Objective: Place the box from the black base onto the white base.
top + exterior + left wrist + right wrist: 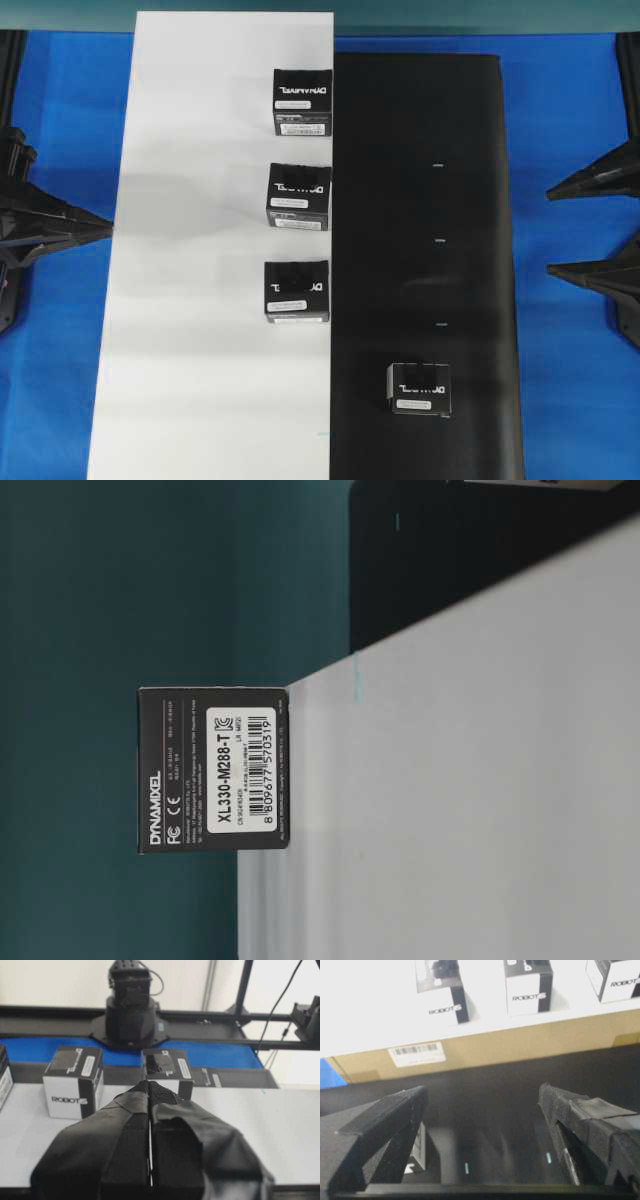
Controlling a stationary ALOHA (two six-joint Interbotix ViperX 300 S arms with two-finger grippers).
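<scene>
3 boxes (pixel 299 195) on white base (pixel 190 300)

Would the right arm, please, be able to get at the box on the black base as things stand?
Probably yes. The box stands alone on the black base, with bare sheet between it and the right claw, which is open at the table's right edge. Nothing visible blocks the way.

1 box (pixel 419 389) on black base (pixel 470 200), 3 on white base (pixel 180 250).
</scene>
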